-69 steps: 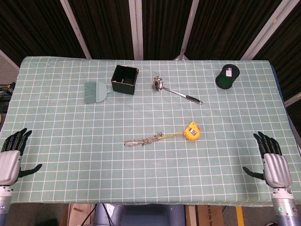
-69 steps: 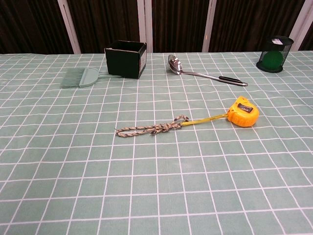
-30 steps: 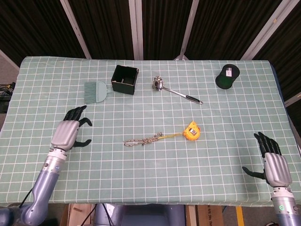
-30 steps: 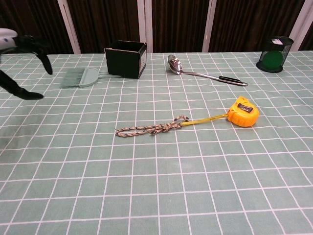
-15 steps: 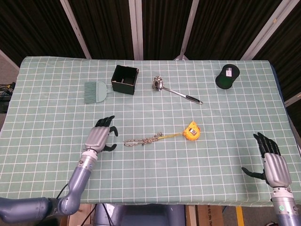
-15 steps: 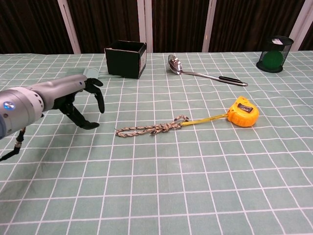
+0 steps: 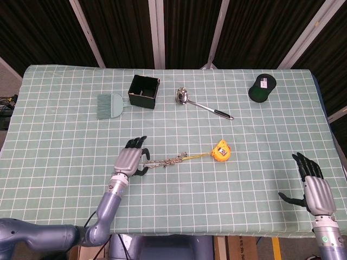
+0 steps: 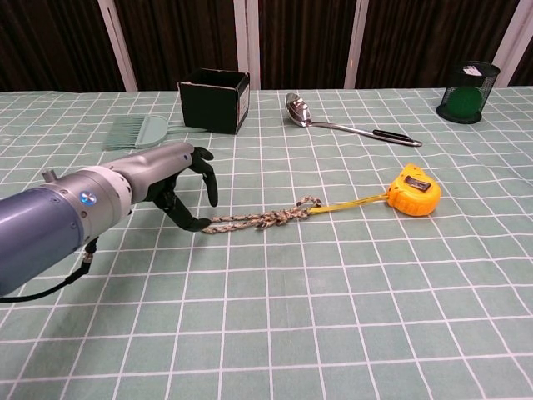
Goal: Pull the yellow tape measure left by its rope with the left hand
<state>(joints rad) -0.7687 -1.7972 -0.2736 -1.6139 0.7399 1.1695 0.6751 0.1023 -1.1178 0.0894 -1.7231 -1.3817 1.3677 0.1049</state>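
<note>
1. Reaching for the rope: left hand had its fingers spread and arched over the rope at its left end, left of frame centre, thumb tip at the table just beside it. Nothing was gripped yet.
2. Rope lay slack and knotted, running right to the yellow tape measure, right of centre in the chest view.
3. Right hand sat at lower right of the head view, fingers apart, empty.
4. Judgement: approach step. Next move calls for closing on the rope end, then drawing left.
</note>
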